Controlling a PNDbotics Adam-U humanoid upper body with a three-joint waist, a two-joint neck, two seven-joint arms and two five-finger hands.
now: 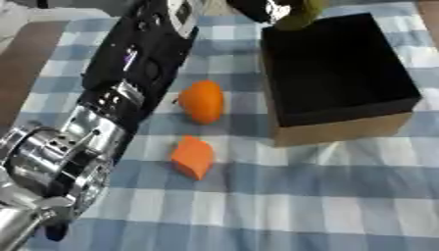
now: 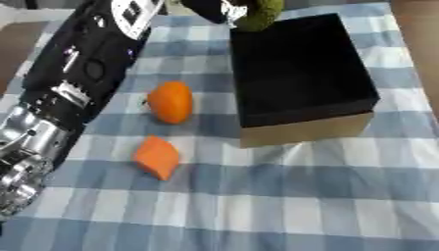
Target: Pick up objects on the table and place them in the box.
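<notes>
Left hand point(image 2: 214, 9): curled round a green object point(image 2: 260, 14); at box point(image 2: 300, 68) far rim, just left of opening.
Right hand: unseen.

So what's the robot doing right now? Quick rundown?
Left hand holds green object over box far edge. Two orange pieces wait on cloth. Right hand unseen.
</notes>
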